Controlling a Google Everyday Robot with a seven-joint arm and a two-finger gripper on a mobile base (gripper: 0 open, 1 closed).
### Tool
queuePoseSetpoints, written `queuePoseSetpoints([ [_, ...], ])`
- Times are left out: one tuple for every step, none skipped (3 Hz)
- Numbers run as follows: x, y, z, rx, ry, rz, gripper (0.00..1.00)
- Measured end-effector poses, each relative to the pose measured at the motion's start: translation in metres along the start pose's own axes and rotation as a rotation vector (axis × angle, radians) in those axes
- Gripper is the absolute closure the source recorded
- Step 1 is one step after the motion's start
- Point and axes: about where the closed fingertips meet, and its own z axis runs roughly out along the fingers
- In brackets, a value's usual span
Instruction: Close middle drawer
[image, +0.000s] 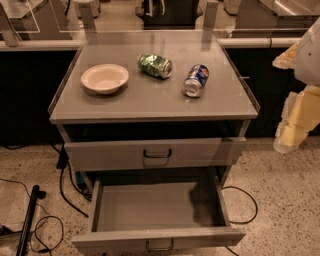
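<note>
**Desk:** Where does the middle drawer (155, 210) stand?

**Field:** It is pulled far out of the grey cabinet (150, 102) toward us. It is a wide, shallow tray with its bare grey floor in full view and a dark shadow across the right rear corner. Its low front runs along the bottom of the camera view, with the small dark loop handle (160, 245) at its centre, just above the edge.

**Desk:** And above it?

**Field:** The top drawer (110, 154) sits out only a little way, and its taller front carries a bigger dark handle (157, 153). On the cabinet's top we see three things: a pale bowl (104, 78) upright at the left, a green can (155, 65) on its side behind the centre, and a blue can (196, 80) on its side just right of it. The two cans lie near each other but apart.

**Desk:** The gripper (292, 127)?

**Field:** It hangs at the right edge of the view as a pale, yellowish shape, off the cabinet's right side above the height of its top — well apart from the middle drawer's handle. From this angle we take this shape to be the claw itself. It is spread wide and has hold of nothing.

**Desk:** The setting?

**Field:** A speckled floor (280, 220) lies underneath, with black cables (65, 192) trailing on both sides of the cabinet — and a dark pole (27, 220) lying at the left.
</note>
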Motion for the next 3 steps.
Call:
queuePoseSetpoints([
  [0.000,0.000,-0.001,0.004,0.000,0.001,0.00],
  [0.004,0.005,0.007,-0.003,-0.037,0.025,0.00],
  [0.006,0.026,0.033,-0.039,-0.097,0.045,0.18],
])
